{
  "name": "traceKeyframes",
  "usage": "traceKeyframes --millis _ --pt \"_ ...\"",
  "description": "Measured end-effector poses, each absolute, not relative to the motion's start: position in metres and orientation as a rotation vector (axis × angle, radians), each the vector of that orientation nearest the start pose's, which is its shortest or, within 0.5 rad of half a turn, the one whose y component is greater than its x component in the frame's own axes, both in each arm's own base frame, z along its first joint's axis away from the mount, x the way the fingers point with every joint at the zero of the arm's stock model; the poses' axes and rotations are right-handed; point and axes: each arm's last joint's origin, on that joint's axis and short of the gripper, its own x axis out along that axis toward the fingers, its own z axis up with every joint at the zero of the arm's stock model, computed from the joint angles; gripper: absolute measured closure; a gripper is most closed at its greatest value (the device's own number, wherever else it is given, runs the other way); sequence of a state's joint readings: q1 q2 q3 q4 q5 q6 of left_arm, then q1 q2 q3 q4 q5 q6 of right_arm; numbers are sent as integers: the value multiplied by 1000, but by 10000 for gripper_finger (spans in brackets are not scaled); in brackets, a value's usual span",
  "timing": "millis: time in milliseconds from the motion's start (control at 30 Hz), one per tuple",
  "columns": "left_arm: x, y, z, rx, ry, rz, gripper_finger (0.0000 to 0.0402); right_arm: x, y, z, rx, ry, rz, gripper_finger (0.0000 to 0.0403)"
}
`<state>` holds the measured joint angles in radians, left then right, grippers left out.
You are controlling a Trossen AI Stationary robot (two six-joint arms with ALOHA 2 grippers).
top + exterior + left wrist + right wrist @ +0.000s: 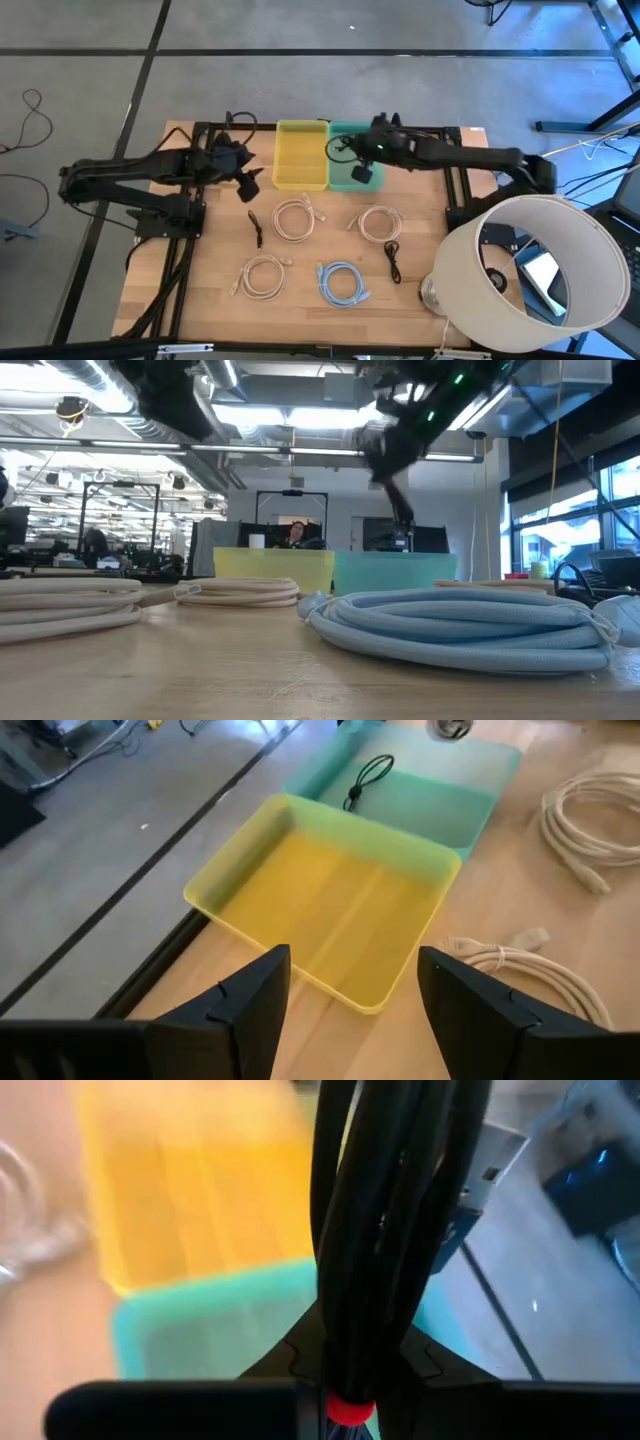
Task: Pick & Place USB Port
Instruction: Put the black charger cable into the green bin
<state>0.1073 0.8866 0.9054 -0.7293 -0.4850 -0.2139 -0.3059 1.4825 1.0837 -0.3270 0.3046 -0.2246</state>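
My right gripper [365,172] hovers above the teal bin [340,178] and is shut on a coiled black USB cable [385,1220]. In the low view the cable [400,500] hangs below the right gripper [385,445]. Another black cable [365,780] lies on the teal bin's floor. My left gripper [352,990] is open and touches nothing; it hangs by the near left corner of the yellow bin [320,900], shown in the high view as the left gripper [250,187]. My right gripper pinches the black cable bundle [350,1370] between its two fingers, close to a red band on the bundle. The bundle is lifted clear and hangs over the teal bin [395,570], touching nothing below.
On the table lie three white coiled cables [293,218] [377,222] [262,275], a blue coil [342,282] and two black cables [255,228] [393,262]. A large lamp shade [530,270] covers the near right corner. The yellow bin [300,155] holds nothing.
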Motion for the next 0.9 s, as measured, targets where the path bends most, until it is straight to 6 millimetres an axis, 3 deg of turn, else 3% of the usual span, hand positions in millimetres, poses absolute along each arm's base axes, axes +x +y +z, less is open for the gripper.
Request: traceKeyframes --millis 233,600,800,900 --pt "159 26 317 -49 612 609 188 307 -149 209 -66 962 -464 357" --pt "158 25 317 -34 619 601 188 308 -180 147 120 1099 -368 357" --pt "158 25 317 -35 620 596 189 306 -187 130 148 1144 -376 357" --pt "158 25 317 -37 621 590 189 306 -187 130 110 1146 -354 311"
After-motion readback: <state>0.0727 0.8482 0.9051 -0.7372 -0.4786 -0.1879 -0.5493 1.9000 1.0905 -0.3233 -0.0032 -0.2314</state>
